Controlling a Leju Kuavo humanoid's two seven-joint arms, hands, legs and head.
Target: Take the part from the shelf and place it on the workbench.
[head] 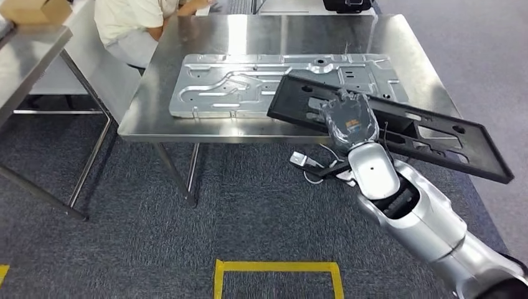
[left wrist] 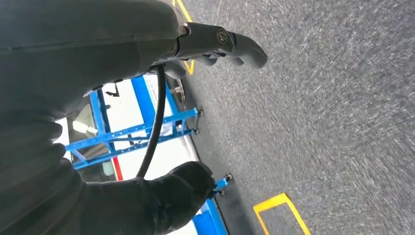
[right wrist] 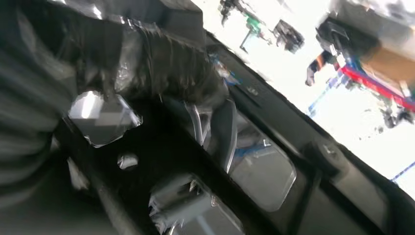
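The right hand [head: 350,119], clamped on the black part [head: 429,134], hovers at the workbench's [head: 143,118] five o'clock edge, so lowering it flat seems next.

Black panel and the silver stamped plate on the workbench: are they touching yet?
Cannot tell. In the head view the black panel, held by the right hand, overlaps the silver plate, but neither contact nor a gap shows.

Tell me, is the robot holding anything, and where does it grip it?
Its right hand grips the long black plastic panel along its near long edge, left of centre.
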